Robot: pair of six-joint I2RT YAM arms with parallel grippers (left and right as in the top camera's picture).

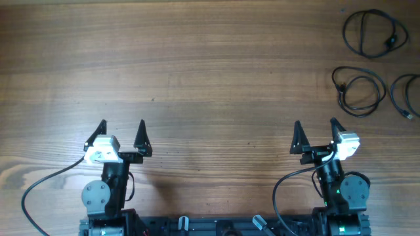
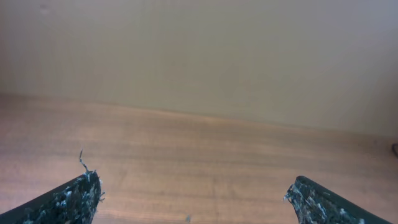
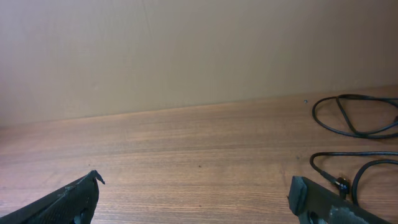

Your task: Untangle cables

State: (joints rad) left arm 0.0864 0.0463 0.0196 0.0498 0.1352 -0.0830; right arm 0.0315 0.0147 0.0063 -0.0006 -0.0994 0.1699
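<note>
Three thin black cables lie apart as separate loose loops at the table's far right: one point(image 1: 374, 33) at the back, one point(image 1: 359, 90) nearer, and one point(image 1: 407, 95) cut by the right edge. Two of them show in the right wrist view, the back loop point(image 3: 357, 116) and the nearer one point(image 3: 348, 165). My left gripper point(image 1: 123, 130) is open and empty at the front left, far from the cables. My right gripper point(image 1: 315, 130) is open and empty at the front right, a little short and left of the nearer loop. A bit of cable shows at the right edge of the left wrist view.
The wooden table point(image 1: 210, 78) runs wide in front of both grippers. Thicker black wires point(image 1: 39, 187) run from the white mounts on the grippers back past the front edge. A plain wall point(image 2: 199, 56) stands behind the table's far edge.
</note>
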